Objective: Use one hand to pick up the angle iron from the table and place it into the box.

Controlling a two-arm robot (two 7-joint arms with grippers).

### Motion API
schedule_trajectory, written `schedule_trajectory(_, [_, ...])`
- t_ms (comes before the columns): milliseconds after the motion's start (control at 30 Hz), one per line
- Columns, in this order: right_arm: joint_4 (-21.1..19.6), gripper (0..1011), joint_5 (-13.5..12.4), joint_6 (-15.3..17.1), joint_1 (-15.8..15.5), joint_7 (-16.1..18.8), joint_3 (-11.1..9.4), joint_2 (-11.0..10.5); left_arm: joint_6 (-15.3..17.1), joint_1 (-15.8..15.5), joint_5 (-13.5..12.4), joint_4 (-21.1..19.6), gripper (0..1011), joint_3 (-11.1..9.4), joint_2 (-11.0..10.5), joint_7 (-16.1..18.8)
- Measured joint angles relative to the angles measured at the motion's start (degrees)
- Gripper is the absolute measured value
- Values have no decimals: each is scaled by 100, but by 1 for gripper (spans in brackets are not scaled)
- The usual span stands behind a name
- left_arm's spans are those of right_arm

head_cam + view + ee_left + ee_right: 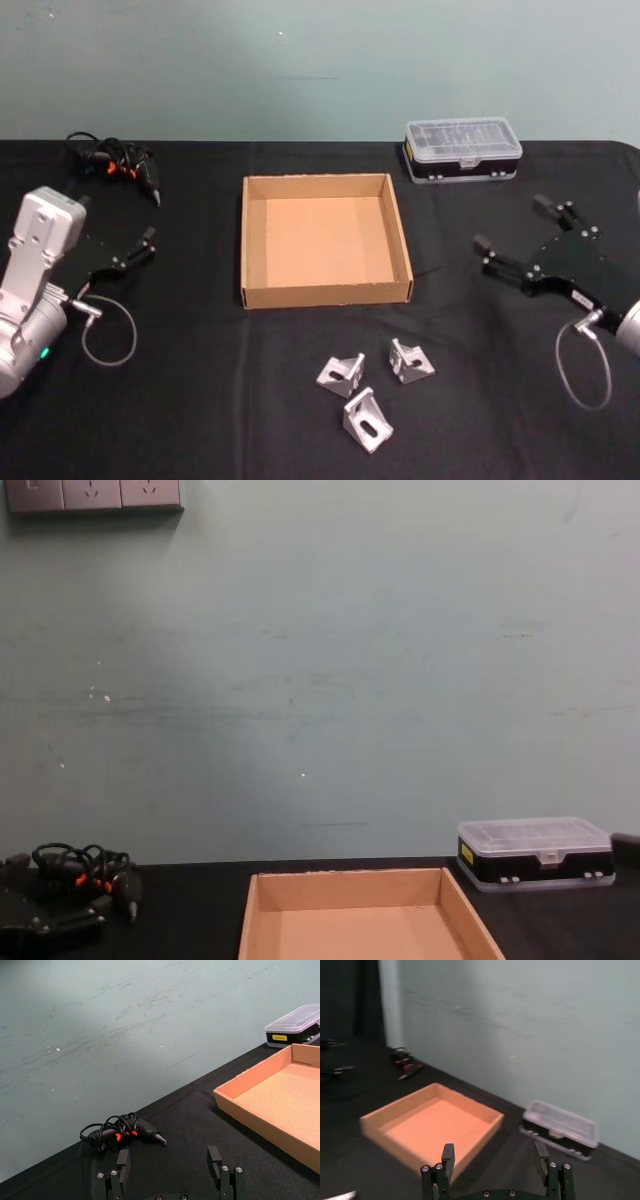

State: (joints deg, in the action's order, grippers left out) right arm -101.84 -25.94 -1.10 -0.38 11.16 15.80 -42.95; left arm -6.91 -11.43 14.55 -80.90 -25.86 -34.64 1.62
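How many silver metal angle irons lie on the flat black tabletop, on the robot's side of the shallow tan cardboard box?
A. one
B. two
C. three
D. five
C: three silver metal angle irons lie close together on the black tabletop, just before the front wall of the tan cardboard box.

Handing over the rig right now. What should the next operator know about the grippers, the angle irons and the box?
Left gripper: open, empty, at the table's left side.
Right gripper: open, empty, at the right side.
Box: mid-table, nothing in it.
Three angle irons: on the table in front of the box, nearer the robot.
Done: nothing yet.
Left: grasp one angle iron with one gripper and set it in the box.
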Motion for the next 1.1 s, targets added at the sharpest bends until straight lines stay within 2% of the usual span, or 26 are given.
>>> schedule_trajectory(133, [-248, 1004, -215, 354, -70, 384, -22, -146, 0, 0, 0, 0, 1011, 0, 0, 0])
schedule_trajectory(233, [-300, 1004, -273, 524, -82, 533, -9, -188, 0, 0, 0, 0, 1012, 0, 0, 0])
schedule_trajectory(467, [-214, 1004, -560, 895, -118, 967, 57, -118, 0, 0, 0, 0, 1011, 0, 0, 0])
schedule_trajectory(567, [-69, 1004, -716, 1152, -34, 1240, 162, -11, 0, 0, 0, 0, 1011, 0, 0, 0])
schedule_trajectory(633, [-47, 1004, -741, 1191, -17, 1285, 179, 3, 0, 0, 0, 0, 1011, 0, 0, 0])
schedule_trajectory(800, [158, 1004, -886, 1472, 194, 1633, 434, 88, 0, 0, 0, 0, 1011, 0, 0, 0])
schedule_trajectory(1100, [297, 1004, -822, 1799, 458, 1770, 792, 43, 0, 0, 0, 0, 1011, 0, 0, 0])
